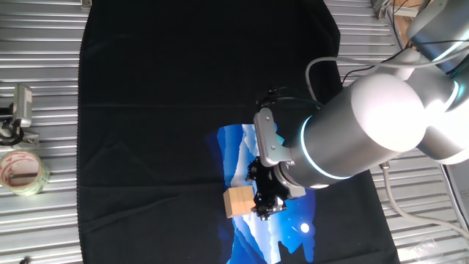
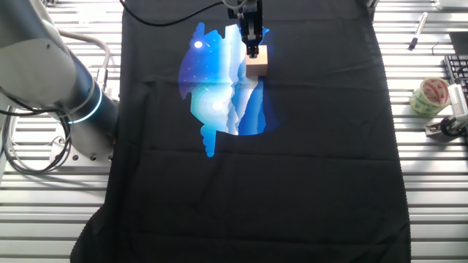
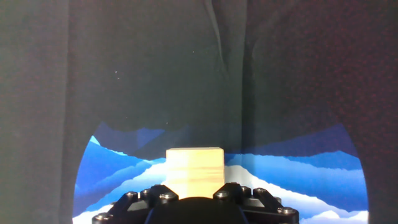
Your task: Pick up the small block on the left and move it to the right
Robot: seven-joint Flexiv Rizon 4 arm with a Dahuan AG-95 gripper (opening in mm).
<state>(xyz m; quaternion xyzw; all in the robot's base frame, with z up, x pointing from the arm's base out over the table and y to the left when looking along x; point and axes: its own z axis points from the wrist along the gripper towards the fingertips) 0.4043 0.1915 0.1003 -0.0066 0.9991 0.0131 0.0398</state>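
The black T-shirt (image 2: 307, 168) covers the table, its blue mountain print (image 2: 219, 95) near the middle. The gripper (image 1: 265, 209) stands over the print, its tip right at the small block (image 1: 238, 202), which sits on the print. No view shows clearly whether the fingers clamp the block.

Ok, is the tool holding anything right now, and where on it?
It cannot be told for certain. The small block sits right at the tool tip on the blue print, but no view shows clearly whether the fingers clamp its sides.
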